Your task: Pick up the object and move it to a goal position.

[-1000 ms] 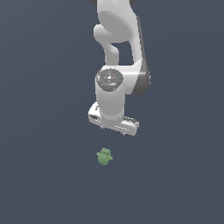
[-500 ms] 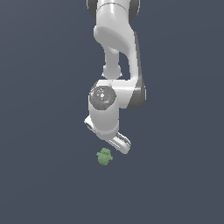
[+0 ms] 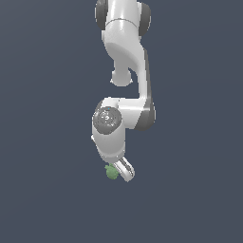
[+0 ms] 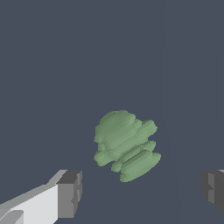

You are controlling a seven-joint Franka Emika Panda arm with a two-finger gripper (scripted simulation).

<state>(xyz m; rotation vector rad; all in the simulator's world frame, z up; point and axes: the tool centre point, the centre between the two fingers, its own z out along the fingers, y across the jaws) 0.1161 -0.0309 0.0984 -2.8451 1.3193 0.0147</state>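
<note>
Nothing grasped yet, so pick and move to goal are both still ahead; I judge this the final approach. My tool (image 4: pixel 140 188) is spread wide: in the wrist view one dark pad (image 4: pixel 70 192) sits to one side and the other just shows at the frame edge, with the gap between them broader than the object. Tool holds nothing and neither pad touches anything. The object (image 4: pixel 126 144), a small lumpy green piece, lies on the dark bench (image 4: pixel 52 65) just beyond the pad tips, roughly centred on the gap but not yet between the pads. Exterior view agrees: object right beside my tool's tip, on that view's left. No goal marker visible in either view.
</note>
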